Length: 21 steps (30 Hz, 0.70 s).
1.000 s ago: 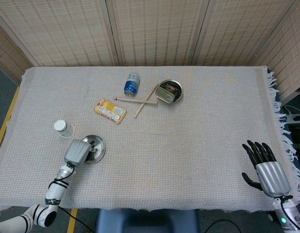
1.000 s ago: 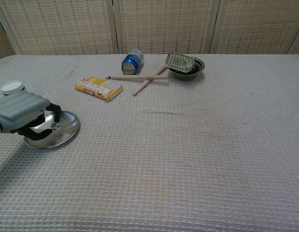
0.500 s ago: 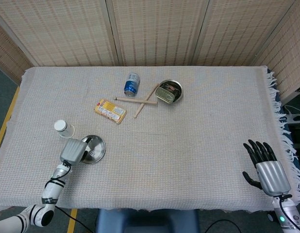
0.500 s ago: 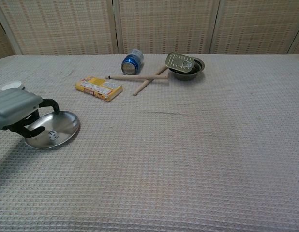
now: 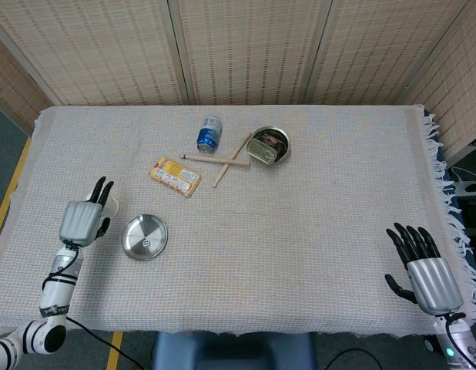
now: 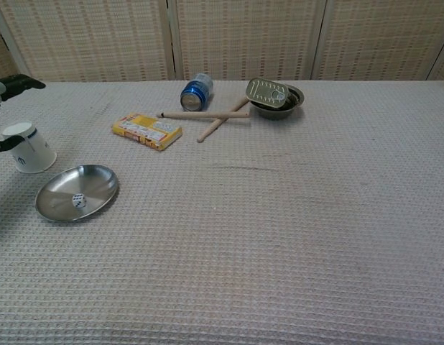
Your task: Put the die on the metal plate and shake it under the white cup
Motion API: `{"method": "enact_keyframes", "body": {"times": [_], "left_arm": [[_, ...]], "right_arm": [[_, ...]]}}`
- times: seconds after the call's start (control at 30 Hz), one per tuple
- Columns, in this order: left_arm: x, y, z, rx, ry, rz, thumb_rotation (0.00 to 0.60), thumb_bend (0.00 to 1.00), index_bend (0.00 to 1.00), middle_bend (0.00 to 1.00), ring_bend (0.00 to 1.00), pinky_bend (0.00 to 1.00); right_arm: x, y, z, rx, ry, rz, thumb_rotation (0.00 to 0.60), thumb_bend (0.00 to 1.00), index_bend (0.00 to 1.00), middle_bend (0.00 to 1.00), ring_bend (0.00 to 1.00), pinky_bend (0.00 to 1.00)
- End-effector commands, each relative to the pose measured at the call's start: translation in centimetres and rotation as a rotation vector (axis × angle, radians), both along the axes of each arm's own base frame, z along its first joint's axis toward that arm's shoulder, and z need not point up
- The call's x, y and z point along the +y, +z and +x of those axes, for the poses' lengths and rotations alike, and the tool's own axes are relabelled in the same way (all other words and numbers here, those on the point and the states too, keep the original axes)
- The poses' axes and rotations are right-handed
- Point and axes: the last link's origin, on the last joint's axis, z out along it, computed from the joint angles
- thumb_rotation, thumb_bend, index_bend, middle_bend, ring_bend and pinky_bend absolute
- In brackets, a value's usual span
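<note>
A small white die (image 6: 77,200) lies on the round metal plate (image 6: 100,184), which sits on the cloth at the near left (image 5: 132,229). The white cup (image 6: 31,149) stands upside down just behind and left of the plate. My left hand (image 5: 82,220) is over the cup with its fingers (image 6: 18,83) spread above it and the thumb beside it. It holds nothing, and it hides most of the cup in the head view. My right hand (image 5: 421,266) rests open at the table's near right corner, far from the plate.
At the back middle lie a blue can (image 5: 209,133), a yellow box (image 5: 175,176), two crossed wooden sticks (image 5: 222,159) and a metal bowl with a tin in it (image 5: 269,145). The fringed right table edge (image 5: 452,216) runs beside my right hand.
My left hand let the die drop onto the plate, opened, and moved left and back to the white cup. The right hand has stayed still.
</note>
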Motion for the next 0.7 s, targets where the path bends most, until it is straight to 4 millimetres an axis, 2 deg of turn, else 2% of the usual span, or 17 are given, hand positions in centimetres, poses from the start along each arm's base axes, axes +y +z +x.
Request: {"method": "enact_keyframes", "body": {"times": [0.03, 0.3, 0.7], "left_arm": [[2.0, 0.6, -1.1, 0.052, 0.075, -0.026, 0.6, 0.38, 0.01, 0.0, 0.62, 0.89], [3.5, 0.4, -2.7, 0.086, 0.156, -0.035, 0.6, 0.38, 0.06, 0.02, 0.63, 0.89], [3.5, -0.5, -3.1, 0.126, 0.132, -0.06, 0.6, 0.38, 0.21, 0.18, 0.63, 0.89]], "right_arm": [[0.0, -0.1, 0.0, 0.002, 0.0, 0.002, 0.545, 0.2, 0.0, 0.0, 0.0, 0.0], [-0.1, -0.2, -0.1, 0.006, -0.007, 0.006, 0.544, 0.2, 0.0, 0.0, 0.0, 0.0], [-0.1, -0.3, -0.1, 0.009, -0.012, 0.01, 0.544, 0.2, 0.0, 0.0, 0.0, 0.0]]}}
